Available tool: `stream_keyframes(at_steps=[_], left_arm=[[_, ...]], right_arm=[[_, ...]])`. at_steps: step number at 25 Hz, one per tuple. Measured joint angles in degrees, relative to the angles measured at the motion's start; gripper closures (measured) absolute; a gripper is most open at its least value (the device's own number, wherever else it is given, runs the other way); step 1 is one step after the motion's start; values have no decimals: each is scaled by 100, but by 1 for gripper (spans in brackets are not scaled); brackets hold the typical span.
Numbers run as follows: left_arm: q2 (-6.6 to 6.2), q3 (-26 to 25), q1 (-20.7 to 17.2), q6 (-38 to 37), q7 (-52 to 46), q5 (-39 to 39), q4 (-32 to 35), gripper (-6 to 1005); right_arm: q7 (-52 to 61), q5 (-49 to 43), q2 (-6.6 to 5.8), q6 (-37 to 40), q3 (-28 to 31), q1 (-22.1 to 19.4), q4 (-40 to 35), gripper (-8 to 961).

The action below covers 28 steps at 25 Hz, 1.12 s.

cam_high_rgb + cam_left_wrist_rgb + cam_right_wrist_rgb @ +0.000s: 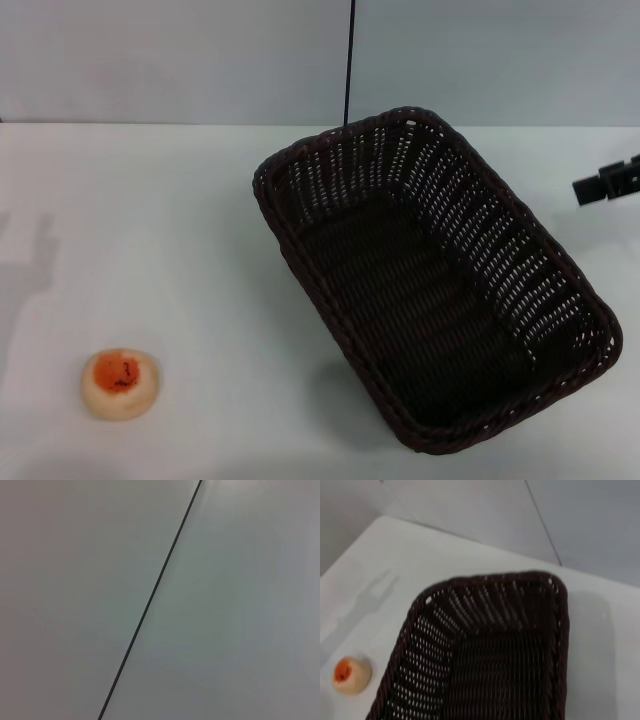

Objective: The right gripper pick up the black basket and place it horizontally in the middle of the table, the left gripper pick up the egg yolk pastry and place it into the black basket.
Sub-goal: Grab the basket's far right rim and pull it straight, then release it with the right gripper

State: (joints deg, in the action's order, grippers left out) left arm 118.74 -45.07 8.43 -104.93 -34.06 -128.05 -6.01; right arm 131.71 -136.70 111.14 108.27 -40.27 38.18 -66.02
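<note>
Basket (pixel 430 290) diagonal on white table (pixel 180 250).

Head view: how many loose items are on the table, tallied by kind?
Black basket: 1
Egg yolk pastry: 1
Total: 2, both resting on the table, well apart. The right gripper shows only at the right edge; the left gripper is out of view.

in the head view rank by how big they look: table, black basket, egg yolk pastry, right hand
1. table
2. black basket
3. egg yolk pastry
4. right hand, only partly in view at the picture's right edge and raised nearer the camera, so its place against the pastry is unsure.
</note>
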Motion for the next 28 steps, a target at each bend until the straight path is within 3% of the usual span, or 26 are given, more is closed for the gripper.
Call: stream_keyframes(at_steps=[17, 24, 28], left_arm=[[0, 126, 16, 65, -53, 0, 3, 440], [0, 142, 28, 67, -57, 0, 3, 579], [0, 145, 46, 70, -57, 0, 3, 577]], right_arm=[[14, -534, 119, -166, -475, 171, 630, 275], [7, -539, 119, -435, -667, 181, 1047, 276], [-16, -543, 163, -623, -957, 185, 1225, 277]])
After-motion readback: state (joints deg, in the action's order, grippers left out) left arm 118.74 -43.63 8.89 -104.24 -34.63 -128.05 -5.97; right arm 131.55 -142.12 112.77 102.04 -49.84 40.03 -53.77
